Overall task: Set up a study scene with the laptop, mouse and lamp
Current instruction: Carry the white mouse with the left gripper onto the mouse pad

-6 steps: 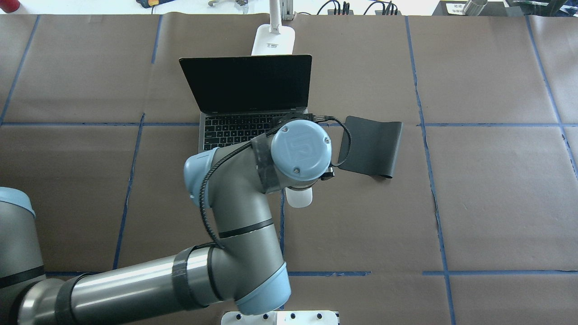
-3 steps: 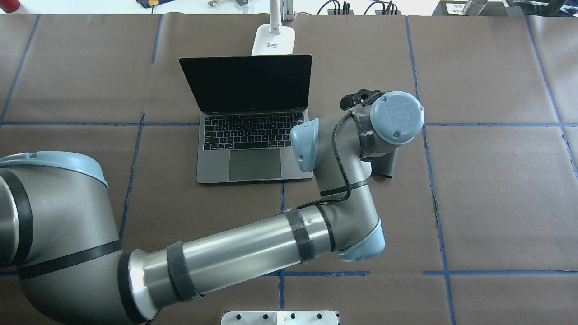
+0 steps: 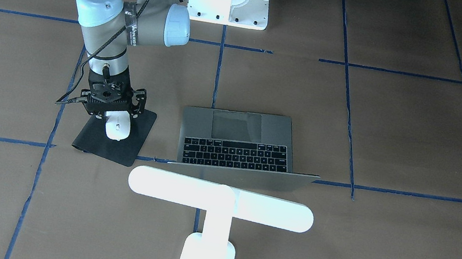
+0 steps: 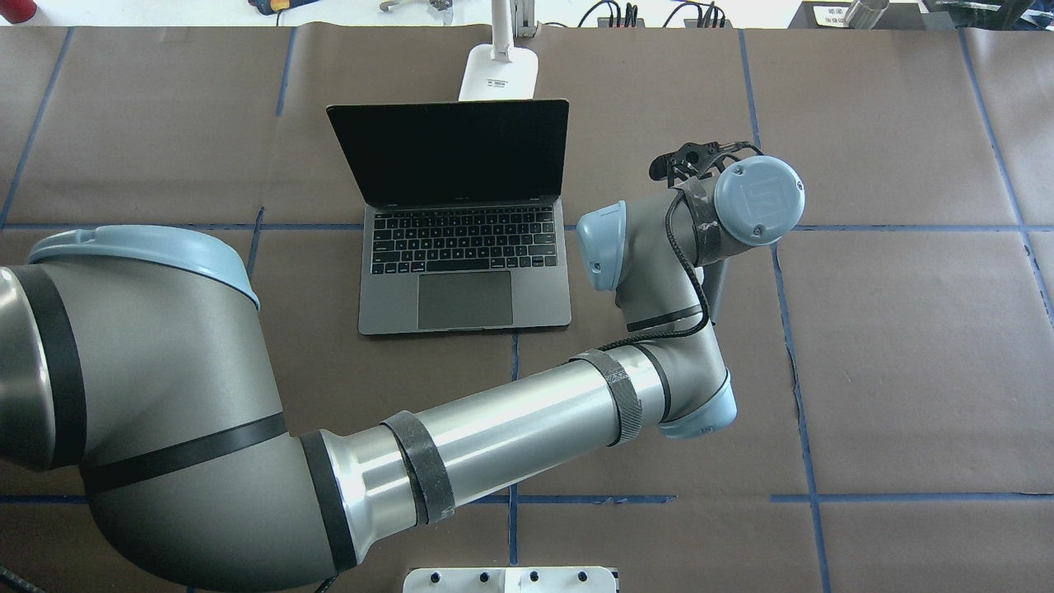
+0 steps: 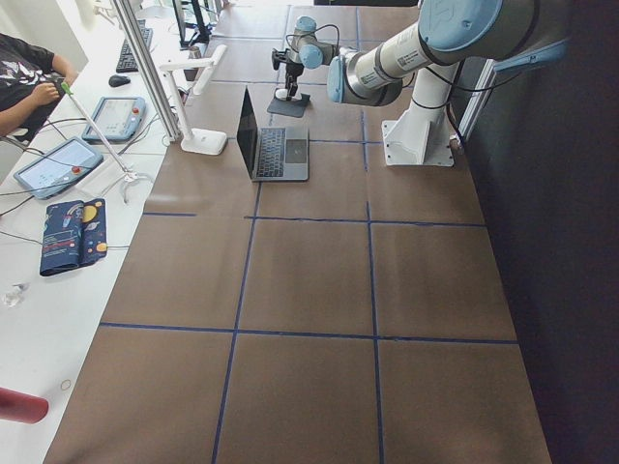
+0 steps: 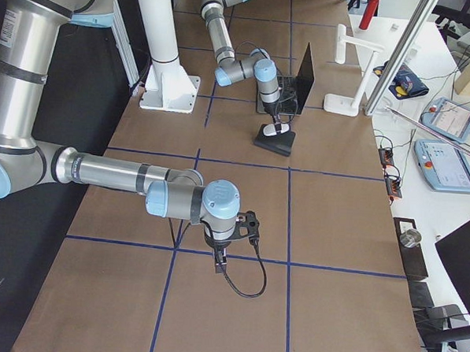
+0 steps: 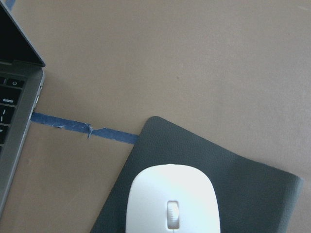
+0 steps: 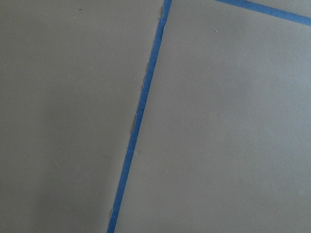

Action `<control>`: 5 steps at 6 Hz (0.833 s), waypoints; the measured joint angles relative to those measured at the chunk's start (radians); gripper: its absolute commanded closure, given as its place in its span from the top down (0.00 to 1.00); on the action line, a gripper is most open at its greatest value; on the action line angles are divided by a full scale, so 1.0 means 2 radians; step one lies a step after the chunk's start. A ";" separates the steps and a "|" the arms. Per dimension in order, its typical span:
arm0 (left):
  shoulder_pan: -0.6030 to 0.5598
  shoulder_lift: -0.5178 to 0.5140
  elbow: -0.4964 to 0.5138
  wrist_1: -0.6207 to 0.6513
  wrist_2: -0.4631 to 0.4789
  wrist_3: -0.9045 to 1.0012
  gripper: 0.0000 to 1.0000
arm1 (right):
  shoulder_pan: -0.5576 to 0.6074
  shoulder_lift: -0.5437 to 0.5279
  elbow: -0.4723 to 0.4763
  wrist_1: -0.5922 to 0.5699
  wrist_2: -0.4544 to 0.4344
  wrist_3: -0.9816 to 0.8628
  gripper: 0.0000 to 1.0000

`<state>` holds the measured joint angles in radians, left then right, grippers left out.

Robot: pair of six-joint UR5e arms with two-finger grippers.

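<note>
The laptop (image 4: 465, 247) stands open with a dark screen at the table's middle. The white T-shaped lamp (image 3: 219, 200) stands just behind its lid; its base shows in the overhead view (image 4: 498, 74). My left arm reaches across to the laptop's right. My left gripper (image 3: 116, 116) points down, shut on the white mouse (image 3: 117, 125), over the black mat (image 3: 93, 141). The left wrist view shows the mouse (image 7: 172, 204) above the mat (image 7: 252, 194); I cannot tell whether they touch. My right gripper (image 6: 219, 260) hangs low over bare table; I cannot tell its state.
The table is covered in brown paper with blue tape lines (image 8: 141, 111). The white bolted arm mount (image 3: 233, 5) stands at the robot's edge. Tablets, cables and an operator (image 5: 29, 82) are on a side bench beyond the lamp.
My left arm has swung right with the mouse, from in front of the laptop's trackpad to over the black mat. The laptop and lamp have not moved.
</note>
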<state>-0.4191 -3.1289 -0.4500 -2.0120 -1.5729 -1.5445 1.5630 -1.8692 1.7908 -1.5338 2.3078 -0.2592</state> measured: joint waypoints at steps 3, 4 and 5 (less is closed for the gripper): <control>0.009 -0.013 -0.008 -0.002 -0.020 0.007 1.00 | 0.000 0.000 0.000 0.003 -0.001 0.000 1.00; 0.004 -0.013 -0.026 0.014 -0.053 0.022 1.00 | -0.001 0.001 0.000 0.003 -0.001 0.001 1.00; -0.007 0.003 -0.068 0.056 -0.090 0.038 1.00 | -0.001 0.002 0.000 0.004 -0.001 0.002 1.00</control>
<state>-0.4334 -3.1235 -0.5868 -1.8993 -1.7531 -1.4691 1.5617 -1.8658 1.7913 -1.5260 2.3053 -0.2545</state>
